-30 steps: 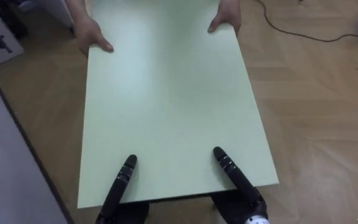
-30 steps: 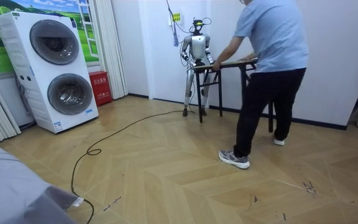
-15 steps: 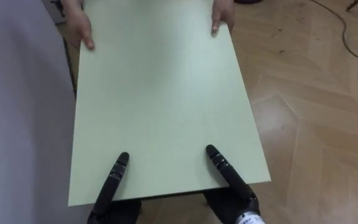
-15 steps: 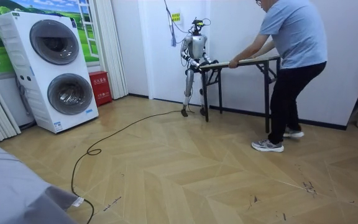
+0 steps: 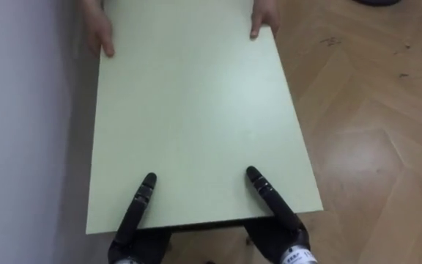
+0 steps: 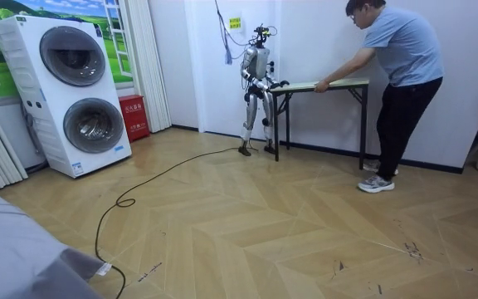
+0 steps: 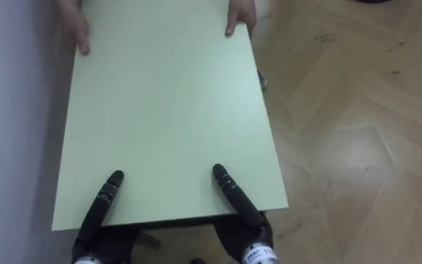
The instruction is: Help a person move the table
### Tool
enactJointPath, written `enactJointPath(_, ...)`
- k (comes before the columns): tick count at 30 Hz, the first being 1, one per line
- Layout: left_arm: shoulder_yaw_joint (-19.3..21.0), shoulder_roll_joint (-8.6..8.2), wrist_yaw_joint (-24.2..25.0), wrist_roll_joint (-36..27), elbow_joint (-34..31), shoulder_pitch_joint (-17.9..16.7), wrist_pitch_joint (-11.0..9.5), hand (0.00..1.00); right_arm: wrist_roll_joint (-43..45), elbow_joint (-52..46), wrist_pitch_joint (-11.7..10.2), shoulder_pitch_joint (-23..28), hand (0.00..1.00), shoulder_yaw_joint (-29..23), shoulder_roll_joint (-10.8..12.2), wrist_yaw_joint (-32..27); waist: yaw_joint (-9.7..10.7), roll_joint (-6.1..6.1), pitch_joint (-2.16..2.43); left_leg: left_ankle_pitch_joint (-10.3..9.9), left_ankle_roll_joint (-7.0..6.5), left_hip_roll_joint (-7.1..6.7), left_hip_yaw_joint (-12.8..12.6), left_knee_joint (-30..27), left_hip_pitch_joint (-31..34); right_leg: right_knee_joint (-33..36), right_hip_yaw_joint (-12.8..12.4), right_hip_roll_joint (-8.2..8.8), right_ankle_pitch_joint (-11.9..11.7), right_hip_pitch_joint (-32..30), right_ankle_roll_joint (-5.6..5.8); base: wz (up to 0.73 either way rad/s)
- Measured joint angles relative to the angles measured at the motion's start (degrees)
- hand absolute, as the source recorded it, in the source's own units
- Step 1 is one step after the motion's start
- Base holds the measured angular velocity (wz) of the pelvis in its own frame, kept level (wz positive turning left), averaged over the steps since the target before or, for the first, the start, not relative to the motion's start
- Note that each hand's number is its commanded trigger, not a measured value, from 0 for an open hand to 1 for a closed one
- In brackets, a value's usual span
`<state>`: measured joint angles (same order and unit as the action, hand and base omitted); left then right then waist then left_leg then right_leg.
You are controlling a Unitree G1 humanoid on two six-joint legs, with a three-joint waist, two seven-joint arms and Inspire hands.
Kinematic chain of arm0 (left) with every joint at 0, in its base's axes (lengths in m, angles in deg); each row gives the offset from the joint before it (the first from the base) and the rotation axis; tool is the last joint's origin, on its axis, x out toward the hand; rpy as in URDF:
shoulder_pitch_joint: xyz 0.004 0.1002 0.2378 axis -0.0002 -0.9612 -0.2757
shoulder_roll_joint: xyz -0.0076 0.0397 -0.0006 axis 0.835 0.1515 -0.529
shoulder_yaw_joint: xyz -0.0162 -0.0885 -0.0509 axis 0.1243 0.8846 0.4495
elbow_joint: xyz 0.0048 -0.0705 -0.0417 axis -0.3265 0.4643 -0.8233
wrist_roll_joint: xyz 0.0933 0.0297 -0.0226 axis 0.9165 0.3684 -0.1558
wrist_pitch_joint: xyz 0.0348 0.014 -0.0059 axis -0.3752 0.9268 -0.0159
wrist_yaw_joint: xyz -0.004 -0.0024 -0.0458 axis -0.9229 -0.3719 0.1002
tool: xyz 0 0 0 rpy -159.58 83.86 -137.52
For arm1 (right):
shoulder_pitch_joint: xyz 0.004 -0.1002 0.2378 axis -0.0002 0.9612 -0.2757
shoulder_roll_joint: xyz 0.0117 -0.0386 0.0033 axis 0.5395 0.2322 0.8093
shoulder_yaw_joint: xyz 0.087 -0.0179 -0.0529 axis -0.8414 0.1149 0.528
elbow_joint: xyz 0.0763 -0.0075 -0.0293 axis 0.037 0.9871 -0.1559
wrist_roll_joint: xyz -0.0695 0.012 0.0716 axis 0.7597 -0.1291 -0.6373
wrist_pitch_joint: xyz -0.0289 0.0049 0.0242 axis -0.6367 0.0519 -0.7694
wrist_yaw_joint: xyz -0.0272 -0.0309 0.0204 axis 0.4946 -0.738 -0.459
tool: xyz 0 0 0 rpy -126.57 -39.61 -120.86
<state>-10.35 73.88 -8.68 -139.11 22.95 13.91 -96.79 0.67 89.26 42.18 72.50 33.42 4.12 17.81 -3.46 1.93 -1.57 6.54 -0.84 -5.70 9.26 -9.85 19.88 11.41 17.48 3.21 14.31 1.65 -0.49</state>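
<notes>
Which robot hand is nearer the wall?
Left. The left robot hand sits at the table's near edge, on the side beside the wall. The right robot hand sits at the same edge, on the side by the floor.

1. The table (image 5: 196, 110) runs out past the top edge of the eye views, so its far end is cut off. Its legs are hidden beneath its top.
2. The person's hands (image 5: 99, 33) are cut off at the wrist by the same edge.
3. The left hand (image 5: 139, 205) and right hand (image 5: 269, 202) reach over the table's near edge, and the bottom edge of the eye views cuts them off at the wrist.
4. In the room view both robot hands are too small to make out.
5. A grey shape (image 6: 15, 257) at the room view's lower left is cut off by the edges; it cannot be identified.
</notes>
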Motion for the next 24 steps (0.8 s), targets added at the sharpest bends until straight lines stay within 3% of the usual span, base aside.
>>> enactJointPath(1, 0.19, -0.05, 0.00, 0.00, -0.03, 0.12, 0.00, 1.00, 0.04, -0.33, 0.04, -0.03, 1.00, -0.10, -0.21, 0.00, -0.43, -0.10, 0.19, 1.43, 2.45, -0.03, 0.44, 3.00, -0.76, -1.25, 0.84, 0.13, 0.00, -0.23, 0.02, 0.00)
enactJointPath(2, 0.34, -0.53, 0.09, 0.00, 0.00, 0.27, -0.02, 1.00, 0.23, -0.87, 0.07, -0.04, 1.00, -0.22, -0.74, 0.00, -0.21, -0.31, 0.18, 0.75, 2.76, 0.07, -1.26, 1.44, 0.01, -2.14, 3.41, 1.77, -0.21, -0.15, 1.76, 0.00)
enactJointPath(3, 0.28, -0.71, 0.09, 0.01, 0.13, 0.12, -0.02, 1.00, 0.25, -0.81, 0.15, 0.09, 1.00, -0.23, -0.84, -0.01, 0.05, -0.40, 0.13, -2.59, 0.72, 1.02, -4.72, -3.59, 0.87, -2.19, 3.94, 2.05, -0.18, 0.33, 1.87, 0.12)
enactJointPath(4, -0.03, -0.66, 0.11, 0.02, 0.51, -0.35, 0.14, 1.00, 0.19, -0.72, 0.20, 1.05, 1.00, -0.17, -0.81, 0.00, 0.05, -0.68, 0.24, -10.18, -1.82, 2.96, -11.95, -12.20, 0.40, -2.15, 4.75, 2.40, 0.21, 1.85, 2.27, 0.22)
enactJointPath(5, -0.10, -0.72, 0.16, 0.40, 0.55, -0.39, 0.60, 1.00, 0.19, -1.69, 0.16, 2.18, 1.00, -0.47, -0.95, 0.00, 0.11, -0.19, 0.28, -14.30, -1.81, 4.46, -15.40, -16.35, 0.21, -0.50, 5.34, 2.27, 1.58, 2.35, 2.75, 0.26)
enactJointPath(6, 0.00, -0.73, 0.16, 0.67, 0.53, -0.31, 0.90, 1.00, 0.24, -2.19, 0.18, 2.70, 1.00, -0.72, -1.09, -0.01, 0.15, 0.00, 0.28, -14.87, -2.50, 4.39, -15.59, -16.75, 0.28, 0.62, 5.50, 2.25, 2.37, 2.31, 3.12, 0.38)
enactJointPath(7, 0.62, -0.80, 0.15, 1.48, 0.54, -0.12, 1.50, 1.00, 0.67, -2.58, 0.18, 3.22, 1.00, -0.85, -0.57, -0.05, 0.53, -0.12, 0.36, -15.29, -4.11, 3.44, -14.43, -15.37, -0.45, 1.87, 6.24, 2.06, 3.11, 2.09, 3.63, 0.38)
enactJointPath(8, 1.00, -1.14, 0.14, 2.05, 0.56, -0.20, 2.24, 1.00, 1.44, -2.66, 0.14, 3.36, 1.00, -0.95, -0.32, -0.08, 1.23, -0.24, 0.41, -14.59, -4.52, 2.65, -13.87, -13.77, -1.01, 2.41, 6.24, 2.48, 2.69, 1.98, 3.69, 0.35)
enactJointPath(12, 1.68, -1.87, 0.14, 2.41, 0.54, -0.93, 3.20, 1.00, 1.59, -2.67, 0.61, 3.71, 1.00, -1.24, -0.70, -0.08, 1.17, -0.23, 0.41, -13.92, -4.98, 2.18, -13.67, -10.67, -3.21, 3.40, 3.73, 2.92, 1.04, 1.58, 3.80, 0.02)
enactJointPath(14, 1.70, -2.18, 0.14, 2.75, 0.54, -0.96, 3.47, 1.00, 1.55, -2.85, 0.71, 3.65, 1.00, -1.27, -0.78, -0.14, 0.80, -0.21, 0.40, -13.89, -5.05, 2.22, -13.47, -9.68, -3.76, 2.01, 0.84, 2.75, 0.91, -0.74, 4.15, 0.00)
enactJointPath(15, 1.70, -2.25, 0.14, 2.74, 0.55, -0.88, 3.48, 1.00, 1.57, -2.97, 0.70, 3.66, 1.00, -1.28, -0.78, -0.34, 0.70, -0.22, 0.41, -13.90, -5.05, 2.17, -13.51, -9.54, -3.88, 1.53, 0.49, 2.78, 0.64, -1.82, 4.03, 0.07)
enactJointPath(16, 1.68, -2.38, 0.08, 2.74, 0.81, -0.89, 3.56, 1.00, 1.46, -3.04, 0.71, 3.79, 1.00, -1.24, -0.84, -0.84, 0.93, -0.09, 0.35, -13.90, -5.05, 2.13, -13.38, -9.09, -4.69, 2.02, 0.74, 2.82, -0.17, -2.71, 2.82, 0.12)
enactJointPath(21, 2.08, -2.41, -0.03, 2.75, 1.28, -1.00, 3.95, 1.00, 1.14, -3.31, 0.60, 4.24, 1.00, -0.73, -1.02, -1.63, 0.70, -0.08, 0.32, -13.92, -5.03, 1.91, -13.34, -7.40, -6.97, 5.55, 0.23, 3.05, -0.49, -2.25, 3.23, 0.05)
enactJointPath(24, 1.53, -2.35, -0.25, 2.79, 1.43, -0.69, 4.01, 1.00, 0.99, -3.44, 0.59, 4.42, 1.00, -0.93, -1.17, -1.76, 1.94, 0.35, 0.00, -14.12, -5.21, 1.66, -11.44, -7.09, -7.53, 5.42, -3.13, 2.96, 0.18, -3.82, 3.80, 0.28)
